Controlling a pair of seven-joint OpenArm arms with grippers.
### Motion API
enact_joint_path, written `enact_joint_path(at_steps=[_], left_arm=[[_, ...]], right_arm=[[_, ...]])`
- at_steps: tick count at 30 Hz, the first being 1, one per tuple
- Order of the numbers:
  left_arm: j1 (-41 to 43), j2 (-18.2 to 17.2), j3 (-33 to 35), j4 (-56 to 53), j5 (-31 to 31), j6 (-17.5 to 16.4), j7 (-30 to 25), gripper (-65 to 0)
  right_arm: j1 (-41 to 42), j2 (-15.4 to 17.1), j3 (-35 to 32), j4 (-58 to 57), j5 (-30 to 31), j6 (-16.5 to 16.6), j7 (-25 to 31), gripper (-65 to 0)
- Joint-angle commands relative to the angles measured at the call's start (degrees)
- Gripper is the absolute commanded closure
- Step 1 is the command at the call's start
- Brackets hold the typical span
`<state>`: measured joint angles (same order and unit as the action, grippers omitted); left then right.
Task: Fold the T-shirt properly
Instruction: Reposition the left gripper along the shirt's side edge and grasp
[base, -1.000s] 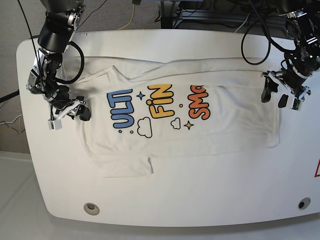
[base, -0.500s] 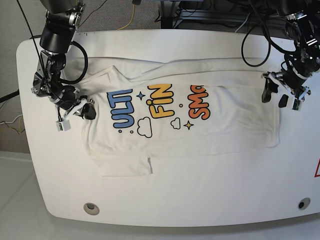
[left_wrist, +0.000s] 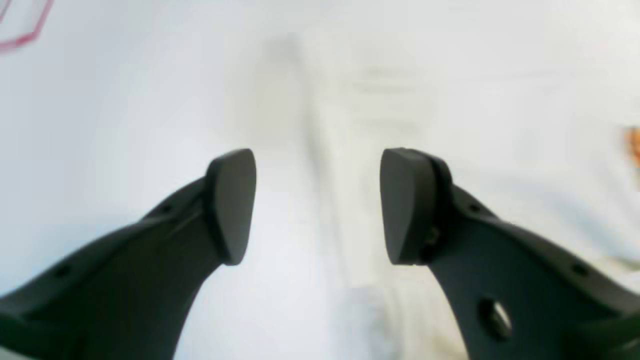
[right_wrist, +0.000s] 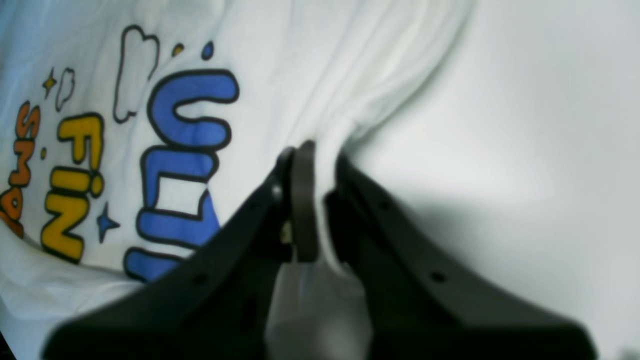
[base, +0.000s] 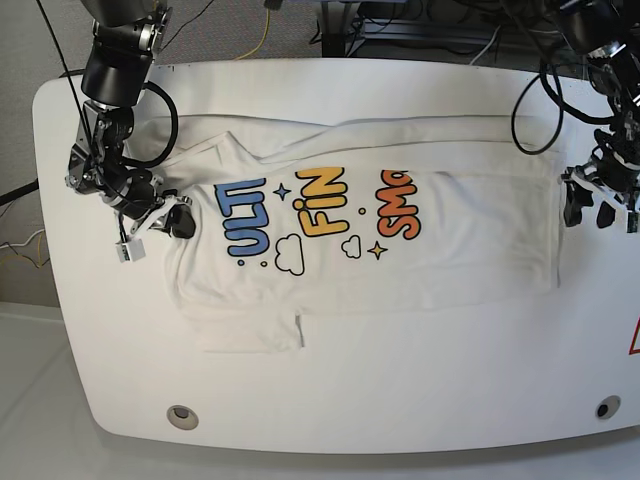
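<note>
A white T-shirt (base: 360, 240) is spread across the middle of the white table (base: 420, 380) in the base view, printed side up, with blue, yellow and orange cartoon letters, clouds and stars. Its upper edge is folded over, so the letter tops are hidden. At the frame's left, the right gripper (right_wrist: 320, 200) is clamped on a bunched fold of cloth. At the right edge, the left gripper (left_wrist: 317, 205) is held apart, empty, over the blurred hem.
</note>
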<state>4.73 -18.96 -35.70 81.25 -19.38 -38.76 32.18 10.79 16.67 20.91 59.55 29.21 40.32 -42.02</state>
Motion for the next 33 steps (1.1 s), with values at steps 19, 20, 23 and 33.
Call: enact_joint_path(at_steps=[19,20,23,33], left_arm=[[-17.7,-4.1,15.5,-23.3,12.7,-1.2,-8.3,-40.8],[-17.8,-4.1,15.6,-23.5,12.8,-1.2,-8.4,-40.8],[-18.6,-4.4,15.4,-24.5,13.3,-1.2,-8.7,-41.0],[-24.4,-4.9,13.8,-34.5,16.2,-0.9,-11.1,-40.0]], right_arm=[[1.3,1.0,-1.1,-0.1,-1.3,-0.3,0.6,-5.6],[1.3,1.0,-1.1,-0.2,-1.4,-0.3,0.5,-5.8],[1.2,1.0,-1.0,-0.3,-1.3,-0.3,0.7,-5.9],[1.3,1.2,-0.6,-0.3,-1.2,-0.3,1.7,-4.5]])
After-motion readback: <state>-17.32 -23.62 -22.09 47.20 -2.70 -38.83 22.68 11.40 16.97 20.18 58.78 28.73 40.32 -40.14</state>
